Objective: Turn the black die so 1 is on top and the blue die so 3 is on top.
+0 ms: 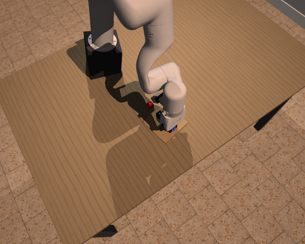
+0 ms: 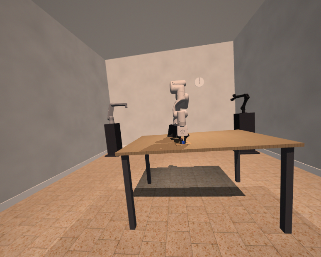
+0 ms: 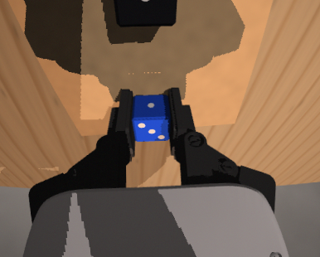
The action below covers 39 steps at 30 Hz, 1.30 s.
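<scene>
My gripper (image 2: 183, 140) (image 3: 151, 103) points down and is shut on the blue die (image 1: 173, 129) (image 2: 183, 142) (image 3: 151, 118), one finger against each side. In the wrist view, its lit face nearer my palm shows three pips; its shaded face toward the black die shows one. The blue die is low over the front part of the mat (image 1: 165, 138) (image 3: 215, 99); whether it touches is unclear. The black die (image 1: 158, 114) (image 3: 145, 14) stands behind it, one pip partly visible in the wrist view. The red die (image 1: 150, 104) is farther back; its top number is too small to read.
The mat lies on the wooden table (image 1: 216, 63) (image 2: 222, 139). The arm's black base block (image 1: 104, 63) stands at the back. A dark angular part (image 1: 159, 97) shows beside the wrist, near the red die. The arm's shadow covers much of the mat and the dice area.
</scene>
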{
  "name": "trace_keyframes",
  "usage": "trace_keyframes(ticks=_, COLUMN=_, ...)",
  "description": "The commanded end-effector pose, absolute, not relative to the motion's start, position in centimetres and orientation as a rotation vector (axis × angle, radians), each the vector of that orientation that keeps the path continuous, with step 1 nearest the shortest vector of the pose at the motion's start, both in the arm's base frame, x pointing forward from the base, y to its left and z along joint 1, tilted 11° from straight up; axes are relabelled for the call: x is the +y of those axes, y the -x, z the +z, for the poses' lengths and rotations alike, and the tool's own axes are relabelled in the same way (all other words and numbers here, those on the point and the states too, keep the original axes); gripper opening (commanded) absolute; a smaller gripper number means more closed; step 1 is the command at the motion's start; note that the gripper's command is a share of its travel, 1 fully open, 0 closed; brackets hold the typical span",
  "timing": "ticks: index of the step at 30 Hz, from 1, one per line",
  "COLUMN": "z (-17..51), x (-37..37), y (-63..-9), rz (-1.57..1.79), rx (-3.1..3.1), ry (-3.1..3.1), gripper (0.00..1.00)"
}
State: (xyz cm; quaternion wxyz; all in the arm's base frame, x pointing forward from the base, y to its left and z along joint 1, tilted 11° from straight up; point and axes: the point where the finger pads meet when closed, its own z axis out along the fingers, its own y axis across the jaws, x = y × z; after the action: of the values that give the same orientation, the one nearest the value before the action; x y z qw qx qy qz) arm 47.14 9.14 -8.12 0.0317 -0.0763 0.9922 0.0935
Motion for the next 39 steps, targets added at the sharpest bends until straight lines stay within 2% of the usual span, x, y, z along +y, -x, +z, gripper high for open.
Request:
trace_keyframes(ticks=1, z=-7.99, x=9.11, y=-47.31, rz=0.287, rx=3.052, ry=0.234, gripper=0.21)
trace_keyframes(ticks=20, z=-7.99, x=9.11, y=-47.31, rz=0.287, rx=3.052, ry=0.234, gripper=0.21)
trace_keyframes(ticks=21, z=-7.99, x=9.11, y=-47.31, rz=0.287, rx=3.052, ry=0.234, gripper=0.25)
trace_keyframes(ticks=26, z=-7.99, x=9.11, y=-47.31, rz=0.287, rx=3.052, ry=0.234, gripper=0.29)
trace_keyframes(ticks=27, z=-7.99, x=9.11, y=-47.31, rz=0.287, rx=3.052, ry=0.234, gripper=0.33)
trace_keyframes(ticks=32, z=-7.99, x=9.11, y=-47.31, rz=0.287, rx=3.052, ry=0.234, gripper=0.37)
trace_keyframes(ticks=33, z=-7.99, x=9.11, y=-47.31, rz=0.287, rx=3.052, ry=0.234, gripper=0.42)
trace_keyframes(ticks=39, z=-7.99, x=9.11, y=-47.31, rz=0.287, rx=3.052, ry=0.234, gripper=0.42)
